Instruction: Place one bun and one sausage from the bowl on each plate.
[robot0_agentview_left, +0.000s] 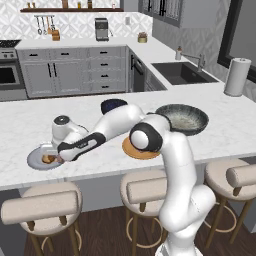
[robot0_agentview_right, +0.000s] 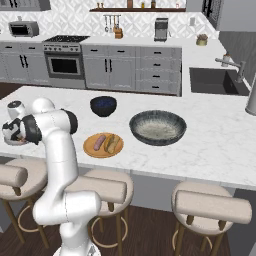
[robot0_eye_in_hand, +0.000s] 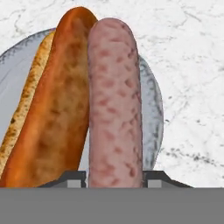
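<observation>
Now the light grey plate (robot0_eye_in_hand: 151, 109) is carrying a golden-brown bun (robot0_eye_in_hand: 52, 113) and a mottled pink sausage (robot0_eye_in_hand: 114, 100), lying side by side with long axes parallel. The gripper (robot0_eye_in_hand: 114, 177) is pinching the sausage's near end. Meanwhile the tan-orange plate (robot0_agentview_right: 90, 149) is holding another sausage (robot0_agentview_right: 100, 142) and bun (robot0_agentview_right: 112, 143), beside the speckled bowl (robot0_agentview_right: 158, 127).

in the left base view the arm hid most of the tan plate (robot0_agentview_left: 131, 151) at centre and part of the grey plate (robot0_agentview_left: 36, 159) at lower left. in the hand view the sausage (robot0_eye_in_hand: 114, 105) and bun (robot0_eye_in_hand: 52, 109) ran off at the bottom, covering the grey plate's middle.
</observation>
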